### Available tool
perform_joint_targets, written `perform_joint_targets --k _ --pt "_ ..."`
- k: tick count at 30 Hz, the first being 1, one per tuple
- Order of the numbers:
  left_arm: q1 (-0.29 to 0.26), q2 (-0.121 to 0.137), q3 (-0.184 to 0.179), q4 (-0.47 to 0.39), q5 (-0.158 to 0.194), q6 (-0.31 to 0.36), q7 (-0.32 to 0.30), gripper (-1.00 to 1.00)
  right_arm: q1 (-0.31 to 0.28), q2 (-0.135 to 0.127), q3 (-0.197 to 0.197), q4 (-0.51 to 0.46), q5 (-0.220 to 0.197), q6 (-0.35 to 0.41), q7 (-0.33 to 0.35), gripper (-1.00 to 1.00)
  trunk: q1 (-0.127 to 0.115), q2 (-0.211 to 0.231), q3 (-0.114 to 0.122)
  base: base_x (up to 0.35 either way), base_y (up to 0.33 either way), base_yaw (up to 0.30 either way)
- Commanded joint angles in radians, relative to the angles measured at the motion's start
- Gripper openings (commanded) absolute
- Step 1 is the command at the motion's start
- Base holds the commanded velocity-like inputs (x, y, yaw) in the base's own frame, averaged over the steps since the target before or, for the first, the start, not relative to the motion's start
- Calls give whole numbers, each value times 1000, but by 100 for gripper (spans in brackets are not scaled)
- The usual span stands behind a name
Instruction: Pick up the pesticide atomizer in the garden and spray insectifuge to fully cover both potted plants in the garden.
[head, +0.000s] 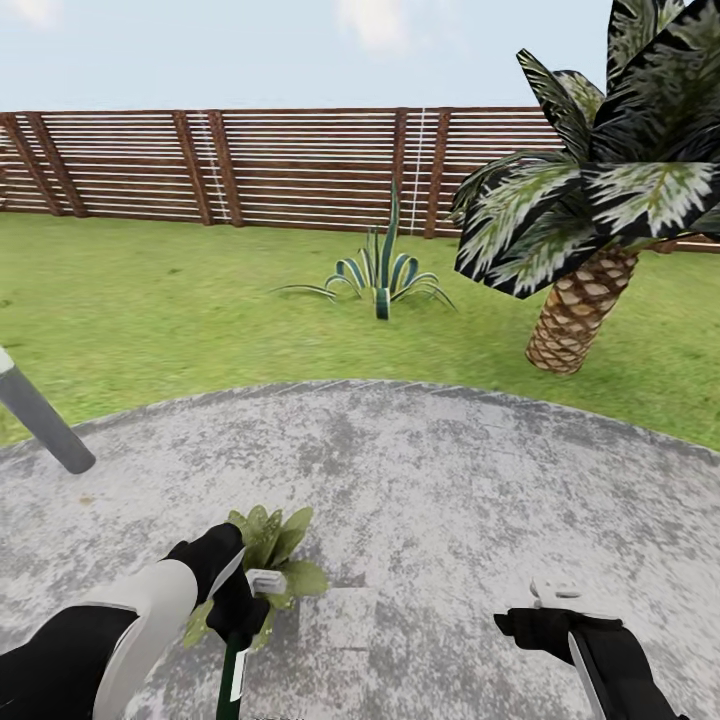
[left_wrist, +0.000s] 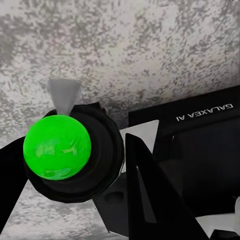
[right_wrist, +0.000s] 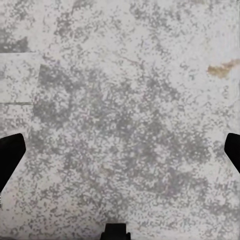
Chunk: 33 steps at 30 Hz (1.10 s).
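In the head view my left gripper (head: 236, 612) is shut on the pesticide atomizer (head: 232, 672), a dark green bottle with a white label and a pale grey trigger head (head: 266, 580). The head points into a potted plant (head: 278, 542), a small rosette of pointed green leaves on the paved patio (head: 450, 470); its pot is hidden. The left wrist view looks along the atomizer (left_wrist: 57, 146), bright green inside a black ring, with its grey nozzle (left_wrist: 64, 94) over the paving. My right gripper (head: 548, 612) hangs open and empty over bare paving to the right, its fingertips (right_wrist: 10, 155) spread wide.
A tilted grey bollard post (head: 42, 415) stands at the patio's left edge. On the lawn beyond grow a striped agave clump (head: 382, 276) and a big palm (head: 582, 312). A brown slatted fence (head: 300, 165) closes the back. My base (left_wrist: 200, 150) shows beside the atomizer.
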<state>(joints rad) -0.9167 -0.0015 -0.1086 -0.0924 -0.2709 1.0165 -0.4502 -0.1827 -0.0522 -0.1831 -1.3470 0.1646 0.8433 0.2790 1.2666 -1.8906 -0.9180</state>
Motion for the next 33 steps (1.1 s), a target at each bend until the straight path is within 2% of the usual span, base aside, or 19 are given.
perform_joint_targets --k 1,11,22,33 --pt "0 0 -8 -1 -5 2 -10 -100 0 0 -1 -1 10 4 9 100 0 0 -1 0 -5 237" --pt "0 0 -8 -1 -5 2 -10 -100 0 0 -1 -1 10 4 9 100 0 0 -1 0 -1 244" --pt "0 0 -7 -1 -5 2 -10 -100 0 0 -1 -1 10 4 9 100 0 0 -1 81 -193 25" --pt "-1 -1 -9 -1 -5 2 -10 -100 0 0 -1 -1 10 4 9 100 0 0 -1 19 -30 239"
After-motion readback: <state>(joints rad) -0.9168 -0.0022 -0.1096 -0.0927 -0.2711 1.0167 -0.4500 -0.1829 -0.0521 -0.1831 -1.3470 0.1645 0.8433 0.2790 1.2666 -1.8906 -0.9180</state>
